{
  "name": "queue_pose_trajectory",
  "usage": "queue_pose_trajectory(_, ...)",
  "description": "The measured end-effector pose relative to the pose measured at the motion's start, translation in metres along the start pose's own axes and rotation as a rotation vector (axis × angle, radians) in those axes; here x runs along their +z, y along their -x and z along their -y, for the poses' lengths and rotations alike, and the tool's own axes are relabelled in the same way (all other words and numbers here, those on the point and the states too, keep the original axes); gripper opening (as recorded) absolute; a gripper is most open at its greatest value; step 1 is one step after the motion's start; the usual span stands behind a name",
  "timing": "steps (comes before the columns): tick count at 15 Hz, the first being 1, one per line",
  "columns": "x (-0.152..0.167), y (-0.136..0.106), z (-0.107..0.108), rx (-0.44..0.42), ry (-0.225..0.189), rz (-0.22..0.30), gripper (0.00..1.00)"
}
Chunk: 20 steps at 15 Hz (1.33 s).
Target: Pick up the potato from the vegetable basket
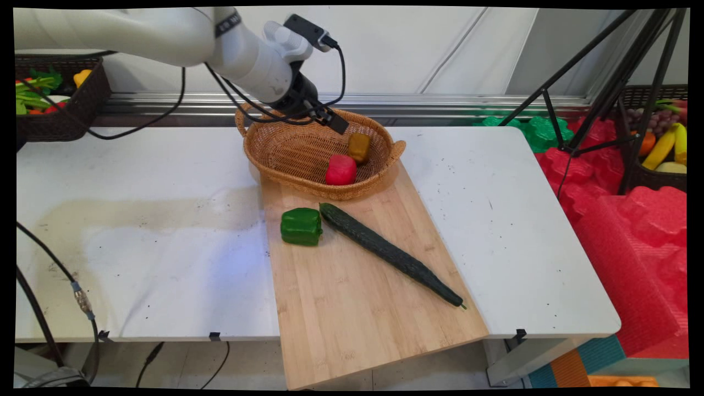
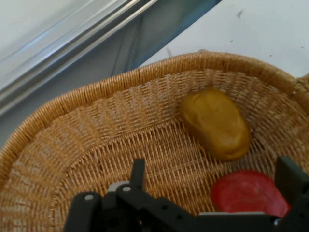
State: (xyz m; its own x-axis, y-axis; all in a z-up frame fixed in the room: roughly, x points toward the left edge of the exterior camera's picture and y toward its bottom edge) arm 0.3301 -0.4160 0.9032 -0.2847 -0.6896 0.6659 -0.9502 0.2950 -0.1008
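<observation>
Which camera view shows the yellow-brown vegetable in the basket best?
The hand view shows the yellow-brown vegetable best: it lies close and whole on the woven floor of the basket, beside the red vegetable. In the main view it is small, by the far wall, just right of the gripper.

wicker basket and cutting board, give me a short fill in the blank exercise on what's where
1. The oval woven wicker basket holds a brownish-yellow potato-shaped piece and a ____ rounded piece.
2. The long dark green cucumber lies on the bamboo cutting ____.
3. Beside the cucumber's upper end lies a green bell ____.
4. The black two-finger pincer hangs over the ____.

Missing words: red; board; pepper; basket
</observation>
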Motion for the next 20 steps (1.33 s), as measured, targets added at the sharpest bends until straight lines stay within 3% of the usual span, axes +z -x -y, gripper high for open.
queue_pose_trajectory(11,0.102,-0.011,-0.016,-0.185,-0.015,0.094,1.00)
queue_pose_trajectory(19,0.143,-0.009,-0.025,-0.249,-0.014,0.122,1.00)
queue_pose_trajectory(20,0.144,-0.009,-0.026,-0.254,-0.019,0.122,0.00)
